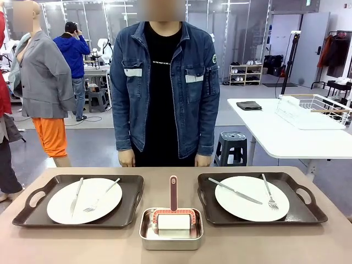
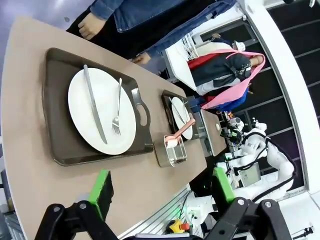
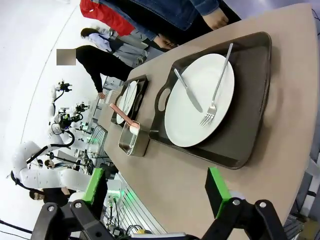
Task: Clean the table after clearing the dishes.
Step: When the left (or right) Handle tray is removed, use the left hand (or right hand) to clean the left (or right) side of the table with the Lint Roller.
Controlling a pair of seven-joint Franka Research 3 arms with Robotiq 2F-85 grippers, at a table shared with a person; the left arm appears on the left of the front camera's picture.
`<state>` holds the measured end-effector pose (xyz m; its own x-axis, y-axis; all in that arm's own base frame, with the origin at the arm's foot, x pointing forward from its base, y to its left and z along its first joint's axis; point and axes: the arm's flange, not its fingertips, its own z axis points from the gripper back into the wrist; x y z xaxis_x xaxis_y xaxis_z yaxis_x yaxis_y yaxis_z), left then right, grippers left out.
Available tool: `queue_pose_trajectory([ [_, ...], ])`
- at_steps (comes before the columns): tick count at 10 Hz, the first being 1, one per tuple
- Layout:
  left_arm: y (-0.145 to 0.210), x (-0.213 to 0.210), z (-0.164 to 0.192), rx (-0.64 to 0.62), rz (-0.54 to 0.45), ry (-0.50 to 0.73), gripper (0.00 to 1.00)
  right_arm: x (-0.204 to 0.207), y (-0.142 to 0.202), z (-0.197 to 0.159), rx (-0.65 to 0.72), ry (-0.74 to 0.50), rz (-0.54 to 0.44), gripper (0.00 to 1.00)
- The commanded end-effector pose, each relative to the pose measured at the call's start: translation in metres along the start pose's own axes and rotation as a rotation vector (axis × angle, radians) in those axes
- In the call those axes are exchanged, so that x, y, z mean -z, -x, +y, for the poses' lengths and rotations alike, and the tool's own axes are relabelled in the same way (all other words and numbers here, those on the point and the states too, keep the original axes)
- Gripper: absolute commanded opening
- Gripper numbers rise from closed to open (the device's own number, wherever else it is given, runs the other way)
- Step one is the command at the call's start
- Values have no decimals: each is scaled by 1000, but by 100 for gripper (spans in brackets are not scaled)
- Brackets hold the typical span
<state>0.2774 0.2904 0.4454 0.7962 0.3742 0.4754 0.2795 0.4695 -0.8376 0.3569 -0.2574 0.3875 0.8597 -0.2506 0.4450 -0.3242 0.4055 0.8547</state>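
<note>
The dishes are not yet cleared. The left tool and the right tool are both released and empty, well apart from the trays. On the plain beige-brown worktop, one round white plate with silver knife and fork lies on the left dark handled tray and another plate on the right tray — the small steel pan stands between them. It is better to grasp each tray at its outer handle and lift it level, or the cutlery may slide.

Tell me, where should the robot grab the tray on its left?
Grip the cut-out handle at the outer short end of the left tray, coming in from the robot's left. The slot probably lets a finger hook the rim, and the plate with loose cutlery fills the middle.
</note>
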Motion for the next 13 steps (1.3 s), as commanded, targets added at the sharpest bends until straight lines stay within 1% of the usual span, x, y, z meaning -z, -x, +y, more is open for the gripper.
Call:
queue_pose_trajectory([
  [1, 4, -4, 0, 4, -7, 15, 100, -5, 3, -1, 4, -1, -12, 100],
  [13, 4, -4, 0, 4, -7, 15, 100, -5, 3, -1, 4, -1, -12, 100],
])
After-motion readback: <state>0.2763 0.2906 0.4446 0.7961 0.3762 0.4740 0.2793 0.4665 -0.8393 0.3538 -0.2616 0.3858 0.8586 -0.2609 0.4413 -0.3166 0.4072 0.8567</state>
